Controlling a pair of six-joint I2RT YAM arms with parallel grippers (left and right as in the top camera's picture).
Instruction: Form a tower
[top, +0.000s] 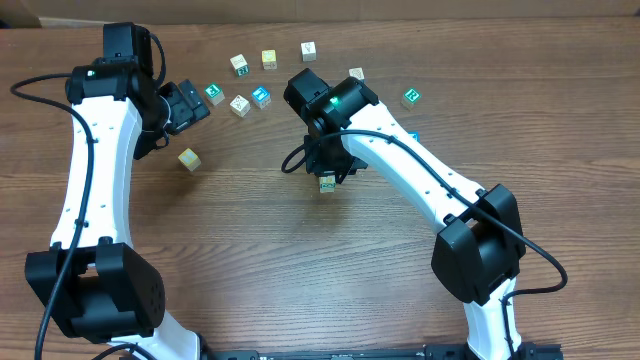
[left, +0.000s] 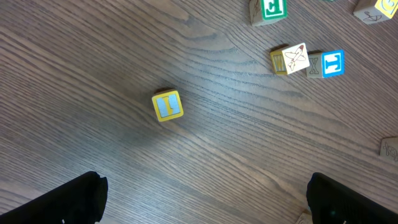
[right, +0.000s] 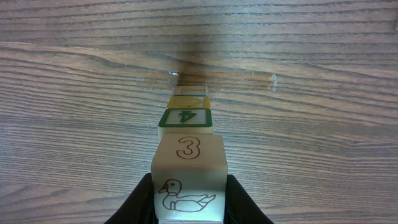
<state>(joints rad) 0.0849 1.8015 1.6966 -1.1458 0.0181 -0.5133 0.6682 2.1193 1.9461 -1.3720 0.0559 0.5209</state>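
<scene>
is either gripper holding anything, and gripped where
The right gripper pinches the pale wooden cube with a duck and a 3 by its two opposite sides, over the wooden cube tower. The left gripper is open and empty.

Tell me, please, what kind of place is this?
Probably a robotics lab bench: a wooden table with two robot arms, loose alphabet cubes, and the right gripper closed on a cube tower.

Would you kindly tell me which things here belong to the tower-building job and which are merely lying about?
Belongs to the job:
- tower
- duck cube at its top, gripped by the right tool

Lying about:
- yellow-framed cube
- green-lettered cube
- blue-lettered cube
- picture cube touching it
</scene>
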